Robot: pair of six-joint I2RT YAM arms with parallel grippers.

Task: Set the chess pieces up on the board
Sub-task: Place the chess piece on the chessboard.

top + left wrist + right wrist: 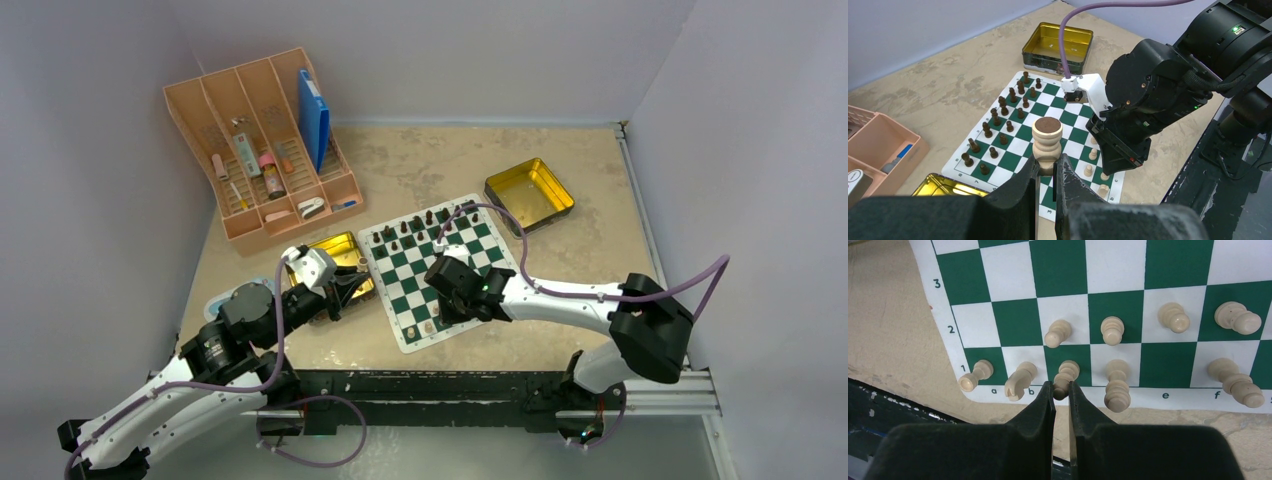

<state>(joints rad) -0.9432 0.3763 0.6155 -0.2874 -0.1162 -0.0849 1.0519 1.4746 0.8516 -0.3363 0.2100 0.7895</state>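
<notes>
Left end effector (1048, 169) tight on one tan piece (1047, 139); right end effector (1062, 388) tight on c1 piece (1067, 373), one of nine tan.

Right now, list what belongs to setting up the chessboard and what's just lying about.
Job: board, light chess pieces, tall light piece in the left hand, first-row piece in the right hand.
Lying about: pink organiser, blue case, far gold tin.
</notes>
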